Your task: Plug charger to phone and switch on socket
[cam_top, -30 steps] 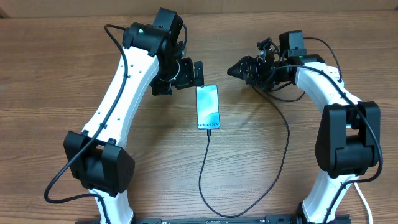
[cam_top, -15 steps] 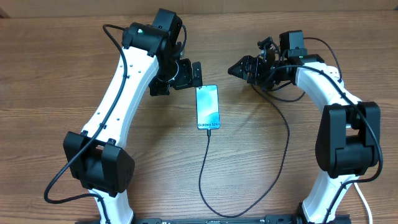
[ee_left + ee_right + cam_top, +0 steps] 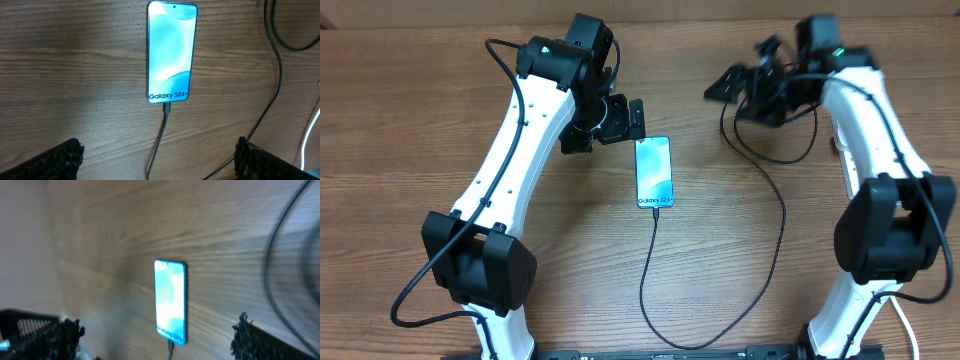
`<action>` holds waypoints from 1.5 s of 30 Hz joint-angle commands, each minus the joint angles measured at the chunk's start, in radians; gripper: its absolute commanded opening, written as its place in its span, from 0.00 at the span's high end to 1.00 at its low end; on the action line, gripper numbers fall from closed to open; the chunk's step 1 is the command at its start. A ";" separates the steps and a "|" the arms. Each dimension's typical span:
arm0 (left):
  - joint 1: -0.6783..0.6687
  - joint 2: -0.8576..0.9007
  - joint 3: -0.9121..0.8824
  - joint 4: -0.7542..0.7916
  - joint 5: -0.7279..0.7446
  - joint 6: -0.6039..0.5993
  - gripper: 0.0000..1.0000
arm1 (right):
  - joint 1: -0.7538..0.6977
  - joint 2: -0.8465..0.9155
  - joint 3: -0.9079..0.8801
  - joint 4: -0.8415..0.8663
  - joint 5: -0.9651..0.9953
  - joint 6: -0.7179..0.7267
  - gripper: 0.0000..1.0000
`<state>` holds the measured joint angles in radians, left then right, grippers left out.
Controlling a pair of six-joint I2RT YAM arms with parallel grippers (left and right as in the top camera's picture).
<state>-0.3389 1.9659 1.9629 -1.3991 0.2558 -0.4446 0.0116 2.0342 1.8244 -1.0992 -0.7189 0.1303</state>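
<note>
The phone was seen lying flat on the wooden table, screen up and lit teal-blue, between the two arms. The charger was found plugged by its small tip into the phone's near end, the end with the lettering. From there its thin black cable was led toward the table's near edge, bent round in a wide loop, and carried up toward the right arm.

The left claw was held just beyond the phone's far end, a little to its left, and no contact with the phone was seen. Its fingers were spread wide and nothing was gripped. In the left wrist view the phone was framed ahead of the two fingertips, with the charger running back between them.

The right claw was held well apart from the phone, beyond it and to its right, jaws spread wide and nothing held. The right wrist view was blurred, yet the phone could be made out between that claw's fingertips.
</note>
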 commanded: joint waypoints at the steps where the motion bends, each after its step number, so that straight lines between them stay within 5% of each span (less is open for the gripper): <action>1: -0.002 -0.023 0.002 0.000 -0.009 0.015 0.00 | -0.027 -0.013 0.202 -0.125 0.179 -0.060 0.00; 8: -0.002 -0.023 0.003 0.001 -0.009 0.015 0.00 | -0.160 -0.013 0.438 -0.247 0.366 -0.045 0.00; 20: -0.002 -0.023 0.003 0.001 -0.009 0.015 0.00 | -0.632 -0.012 0.428 -0.316 0.334 -0.067 0.00; 24: -0.002 -0.023 0.003 0.001 -0.009 0.015 0.00 | -0.723 -0.004 0.395 -0.317 0.254 -0.184 0.00; 29: -0.002 -0.023 0.002 0.001 -0.009 0.015 0.00 | -0.765 0.050 0.350 -0.317 0.205 -0.203 0.00; 33: -0.002 -0.023 0.003 0.001 -0.009 0.015 0.00 | -0.755 0.105 0.291 -0.313 0.047 -0.372 0.00; 45: -0.002 -0.023 0.003 0.001 -0.010 0.015 0.00 | -0.679 0.155 0.136 -0.178 0.037 -0.440 0.00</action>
<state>-0.3389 1.9656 1.9629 -1.3991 0.2531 -0.4442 -0.6949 2.1868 1.9972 -1.3281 -0.6559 -0.2630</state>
